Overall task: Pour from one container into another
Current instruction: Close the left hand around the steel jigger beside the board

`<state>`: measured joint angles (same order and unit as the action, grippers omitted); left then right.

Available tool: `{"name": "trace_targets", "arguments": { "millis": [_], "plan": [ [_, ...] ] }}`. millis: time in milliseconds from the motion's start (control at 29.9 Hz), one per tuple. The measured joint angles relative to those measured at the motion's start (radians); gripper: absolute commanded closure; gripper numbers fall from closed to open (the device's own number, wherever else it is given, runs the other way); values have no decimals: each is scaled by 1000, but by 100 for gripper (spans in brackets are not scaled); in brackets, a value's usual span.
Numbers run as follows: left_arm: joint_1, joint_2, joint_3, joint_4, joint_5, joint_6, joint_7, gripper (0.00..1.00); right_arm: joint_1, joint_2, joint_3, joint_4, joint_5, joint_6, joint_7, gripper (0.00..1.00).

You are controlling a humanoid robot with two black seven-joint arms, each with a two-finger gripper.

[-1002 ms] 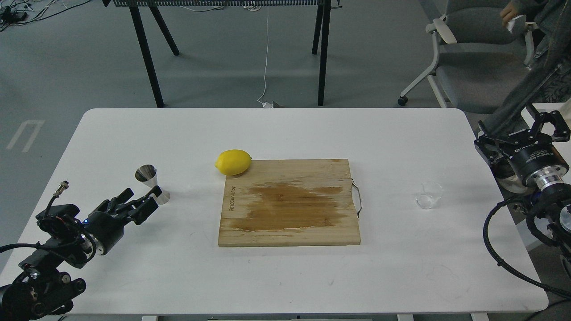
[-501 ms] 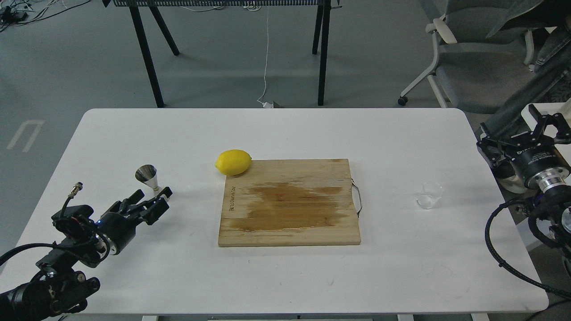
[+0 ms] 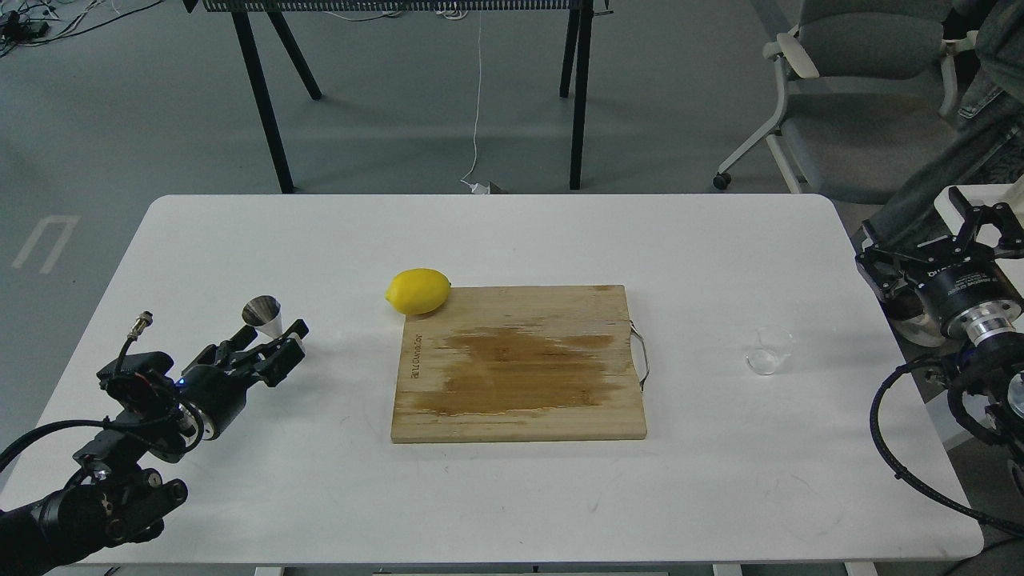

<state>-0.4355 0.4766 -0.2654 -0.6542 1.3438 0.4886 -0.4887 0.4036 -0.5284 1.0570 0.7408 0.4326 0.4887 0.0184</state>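
Observation:
The steel jigger point(image 3: 263, 314) stands upright near the table's left edge. My left gripper point(image 3: 270, 339) is at its lower cone with the fingers point(image 3: 293, 332) spread on either side, so only the upper cone shows. I cannot tell whether the fingers touch it. The small clear cup point(image 3: 770, 350) sits on the white table at the right, right of the cutting board. My right gripper point(image 3: 981, 221) hangs open beyond the table's right edge, well right of and behind the cup, holding nothing.
A wooden cutting board point(image 3: 518, 364) with a wet stain and a metal handle lies mid-table. A yellow lemon point(image 3: 418, 290) rests at its far left corner. A grey chair point(image 3: 856, 96) and a person stand at the back right.
My left gripper has moved forward and to the right, closing in until its fingers straddle the jigger's lower half. The right gripper shifted slightly to the right. The cup and lemon stayed put.

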Motion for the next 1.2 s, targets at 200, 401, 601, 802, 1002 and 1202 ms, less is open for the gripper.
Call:
{"name": "trace_targets", "arguments": {
  "millis": [200, 401, 601, 802, 1002, 1202],
  "plan": [
    [-7, -46, 1, 48, 1, 0, 0, 2, 0, 0, 0, -2, 0, 0, 0, 0],
    [-24, -67, 2, 84, 2, 0, 0, 3, 0, 0, 0, -12, 0, 0, 0, 0],
    [-50, -118, 5, 181, 1, 0, 0, 10, 0, 0, 0, -12, 0, 0, 0, 0],
    [-74, -146, 56, 240, 0, 0, 0, 18, 0, 0, 0, -12, 0, 0, 0, 0],
    [-78, -165, 64, 285, 0, 0, 0, 33, -6, 0, 0, -12, 0, 0, 0, 0],
    [-78, -168, 64, 307, 0, 0, 0, 51, -6, 0, -1, -12, 0, 0, 0, 0]
  ]
}}
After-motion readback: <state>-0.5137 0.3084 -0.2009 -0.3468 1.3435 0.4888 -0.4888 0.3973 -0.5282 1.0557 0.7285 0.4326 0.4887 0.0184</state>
